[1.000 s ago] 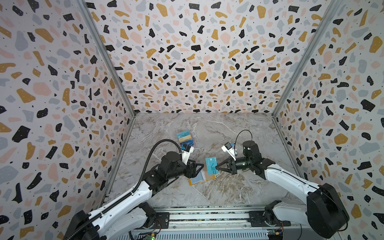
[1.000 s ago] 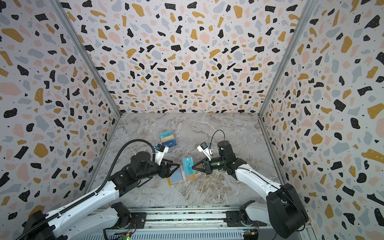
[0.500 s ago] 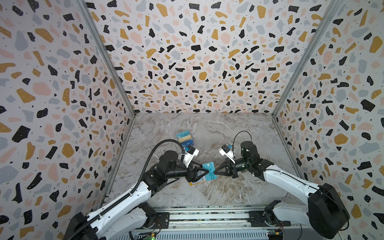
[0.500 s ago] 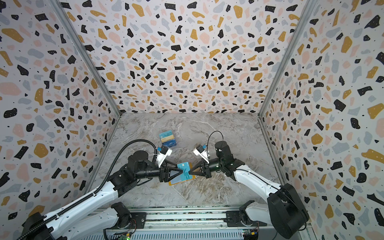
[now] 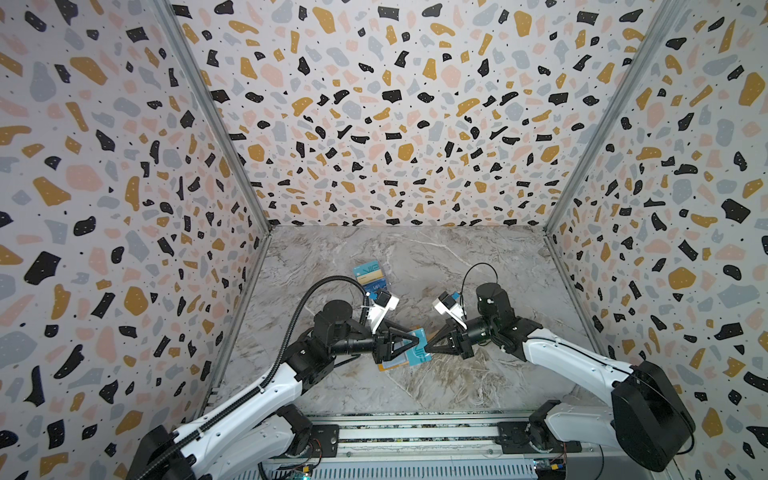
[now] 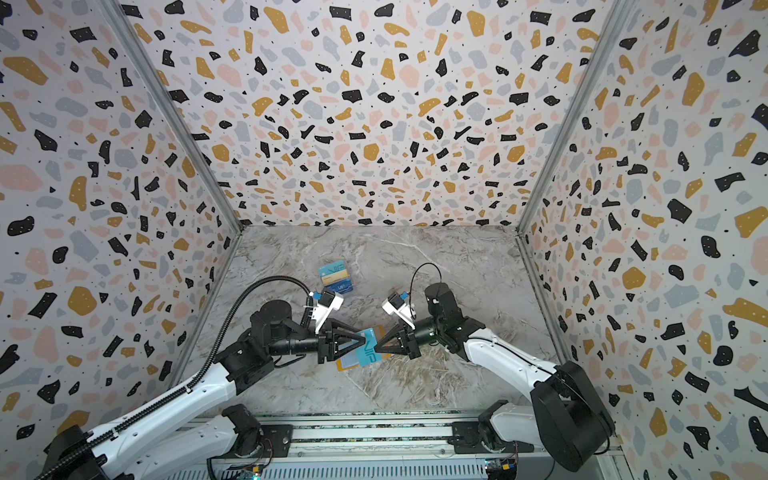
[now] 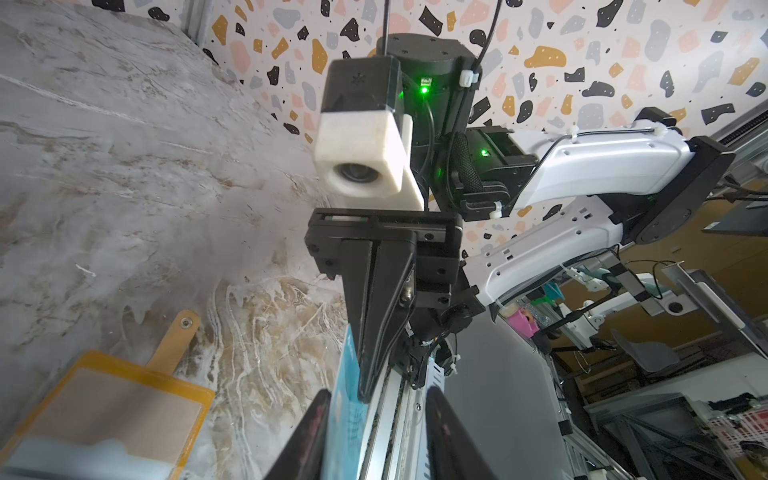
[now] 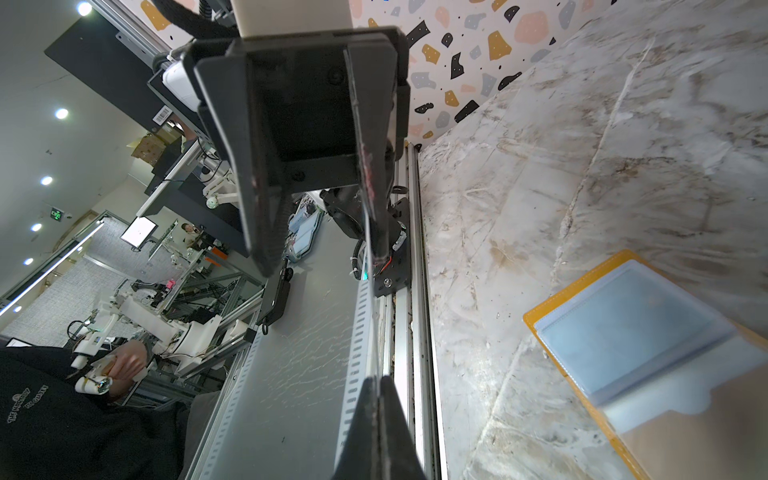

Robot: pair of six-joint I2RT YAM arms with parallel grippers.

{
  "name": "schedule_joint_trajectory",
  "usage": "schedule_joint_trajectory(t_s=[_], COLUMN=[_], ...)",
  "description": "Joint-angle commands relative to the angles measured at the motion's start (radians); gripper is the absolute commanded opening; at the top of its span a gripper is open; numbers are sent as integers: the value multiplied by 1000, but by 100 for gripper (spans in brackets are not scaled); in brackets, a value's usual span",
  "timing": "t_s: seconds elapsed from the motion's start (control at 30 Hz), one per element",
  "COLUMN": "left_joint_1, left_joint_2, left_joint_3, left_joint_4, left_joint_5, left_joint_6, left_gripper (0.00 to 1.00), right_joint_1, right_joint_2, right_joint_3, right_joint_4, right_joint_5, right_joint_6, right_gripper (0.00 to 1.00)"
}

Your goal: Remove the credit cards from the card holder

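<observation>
Dark teal "VIP" lettering on thin teal plastic card (image 6: 367, 353), lower centre of a top view. Same "VIP" on second pale teal card (image 6: 332, 271), just above in frame. White print on black sweatshirt (image 8: 62, 424), lower left — unreadable.

Both top views look steeply down from high above the near edge of the marble bench (image 5: 415, 257), taking in all of it from afar. The left wrist camera sits close behind the left tool (image 7: 376, 399), facing the right arm (image 7: 602, 166); the right wrist camera, close behind the right tool (image 8: 380, 386), faces back the opposite way. Both wrist views share the teal card (image 7: 345, 419), seen nearly edge-on, and the card holder (image 7: 116, 411)
</observation>
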Motion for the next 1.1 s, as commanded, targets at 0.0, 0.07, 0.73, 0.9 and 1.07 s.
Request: schedule_joint_trajectory(t_s=[0.0,0.07,0.73,0.9,1.07], left_joint_1=[2,2,2,2,2], left_joint_2=[-4,-1,-41,-85,-105], left_joint_3=[-15,-15,-19,-40,-107], left_joint_4=[37,36,118,142,260], left_joint_5=[29,26,-67,-202,-352], left_joint_6=[-2,-2,-100,-135,-228], left_gripper=[30,23,0,0,0], right_joint_1=[3,2,-8,-34,-34], right_joint_2=[-6,-3,-62,-138,-214], right_joint_3=[36,37,12,-69,-196], right_joint_4=[6,8,19,183,493], right_joint_5=[-8,-8,98,199,291], right_joint_6=[-14,-15,2,147,384], right_gripper=[0,0,17,22,55])
